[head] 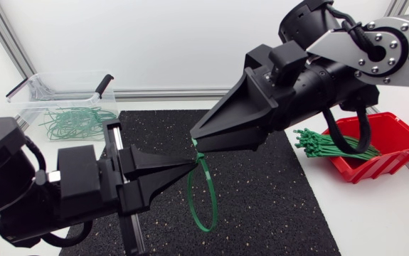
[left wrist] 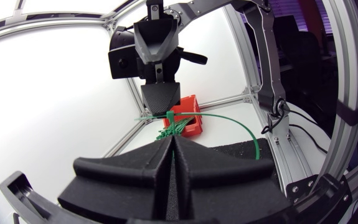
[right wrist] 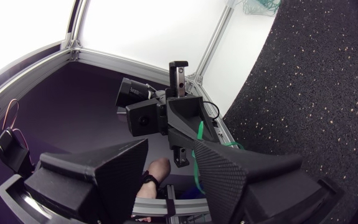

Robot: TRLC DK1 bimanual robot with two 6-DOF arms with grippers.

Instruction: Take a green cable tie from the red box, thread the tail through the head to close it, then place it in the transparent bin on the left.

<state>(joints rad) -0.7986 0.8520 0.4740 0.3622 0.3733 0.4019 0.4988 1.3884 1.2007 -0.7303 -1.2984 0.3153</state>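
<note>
A green cable tie [head: 205,192] hangs as a closed loop over the black mat [head: 275,206]. My left gripper [head: 192,163] comes in from the left, shut on the loop's top. In the left wrist view its fingers [left wrist: 173,138] are pressed together and the tie [left wrist: 228,117] arcs away ahead of them. My right gripper [head: 195,139] reaches down from the upper right, tips just above the left one's. In the right wrist view its fingers [right wrist: 171,146] stand apart, open, with the tie [right wrist: 198,143] along one finger's inner side. The red box [head: 385,146] holds a bundle of green ties [head: 325,142].
The transparent bin [head: 55,96] stands at the back left with several green ties [head: 76,121] in it and a black handle at each end. A metal frame rail [head: 176,92] runs along the table's back edge. The mat has free room below the loop.
</note>
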